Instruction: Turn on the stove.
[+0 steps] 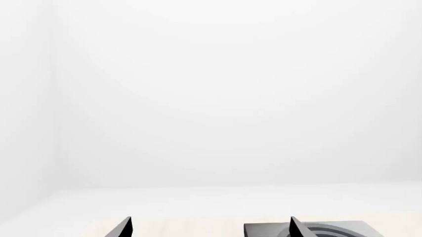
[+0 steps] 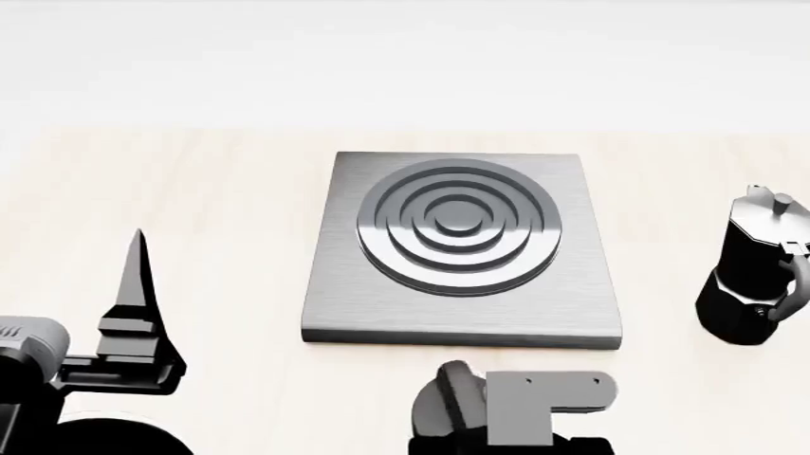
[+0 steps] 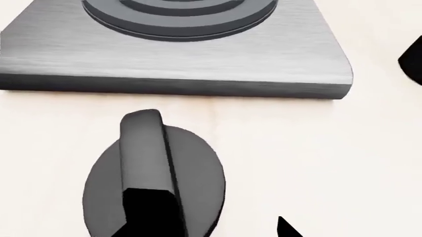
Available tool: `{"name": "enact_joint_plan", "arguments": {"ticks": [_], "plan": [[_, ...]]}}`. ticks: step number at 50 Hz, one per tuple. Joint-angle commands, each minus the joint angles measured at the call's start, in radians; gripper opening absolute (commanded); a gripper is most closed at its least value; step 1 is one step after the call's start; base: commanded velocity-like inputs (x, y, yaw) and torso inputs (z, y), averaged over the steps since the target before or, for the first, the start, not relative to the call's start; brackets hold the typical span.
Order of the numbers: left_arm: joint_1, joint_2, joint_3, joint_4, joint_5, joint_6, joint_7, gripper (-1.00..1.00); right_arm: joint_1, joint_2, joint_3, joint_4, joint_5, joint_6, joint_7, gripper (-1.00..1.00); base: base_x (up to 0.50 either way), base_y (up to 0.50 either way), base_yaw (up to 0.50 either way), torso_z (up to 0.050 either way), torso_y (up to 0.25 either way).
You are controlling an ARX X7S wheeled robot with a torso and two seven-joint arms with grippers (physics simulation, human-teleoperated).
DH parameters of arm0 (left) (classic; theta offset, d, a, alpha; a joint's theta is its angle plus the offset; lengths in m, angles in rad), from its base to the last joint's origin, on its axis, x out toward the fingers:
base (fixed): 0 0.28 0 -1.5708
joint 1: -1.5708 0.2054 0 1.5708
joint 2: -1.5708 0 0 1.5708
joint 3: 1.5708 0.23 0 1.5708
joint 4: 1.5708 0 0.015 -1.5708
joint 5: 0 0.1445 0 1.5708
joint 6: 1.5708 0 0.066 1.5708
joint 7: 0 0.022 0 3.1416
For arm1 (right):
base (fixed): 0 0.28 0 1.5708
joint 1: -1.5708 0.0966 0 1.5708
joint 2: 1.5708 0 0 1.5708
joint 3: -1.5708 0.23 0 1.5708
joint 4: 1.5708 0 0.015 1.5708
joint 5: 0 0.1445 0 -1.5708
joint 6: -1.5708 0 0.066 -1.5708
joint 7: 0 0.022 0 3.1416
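Observation:
The stove (image 2: 462, 246) is a square brushed grey slab with a raised ring burner, in the middle of the pale wooden table. Its round black ridged knob (image 2: 452, 398) lies just in front of the slab's near edge. In the right wrist view the knob (image 3: 165, 168) fills the lower left. My right gripper (image 3: 218, 226) is open right over it: one dark finger (image 3: 148, 212) overlaps the knob's ridge, and the other tip shows apart, beside the knob. My left gripper (image 1: 209, 229) is open and empty, held left of the stove (image 1: 329, 229), with its fingers (image 2: 133, 284) pointing away.
A black moka pot (image 2: 757, 275) stands on the table to the right of the stove. My right arm's grey wrist block (image 2: 551, 406) sits beside the knob. The table's far edge (image 2: 405, 133) meets a white background.

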Motion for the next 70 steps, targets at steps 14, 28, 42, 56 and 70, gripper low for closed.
{"name": "enact_joint_plan", "arguments": {"ticks": [14,28,42,56,70], "plan": [[-0.003,-0.005,0.004,-0.001,-0.009,0.0,-0.009,1.0,-0.054,0.049,0.091,-0.132,0.003,0.054,0.091,1.0,0.0,0.0,0.0,0.0,0.0],[-0.002,-0.011,0.008,-0.007,-0.009,0.009,-0.011,1.0,-0.076,0.061,0.156,-0.219,-0.002,0.055,0.169,1.0,0.0,0.0,0.0,0.0,0.0],[-0.004,-0.013,0.013,-0.008,-0.013,0.011,-0.016,1.0,-0.097,0.077,0.156,-0.296,-0.01,0.055,0.202,1.0,0.0,0.0,0.0,0.0,0.0],[-0.005,-0.015,0.015,-0.011,-0.016,0.015,-0.02,1.0,-0.107,0.1,0.113,-0.396,-0.037,0.038,0.226,1.0,0.0,0.0,0.0,0.0,0.0],[-0.006,-0.019,0.017,-0.006,-0.02,0.012,-0.025,1.0,-0.114,0.123,0.07,-0.474,-0.072,0.009,0.25,1.0,0.0,0.0,0.0,0.0,0.0]]}}
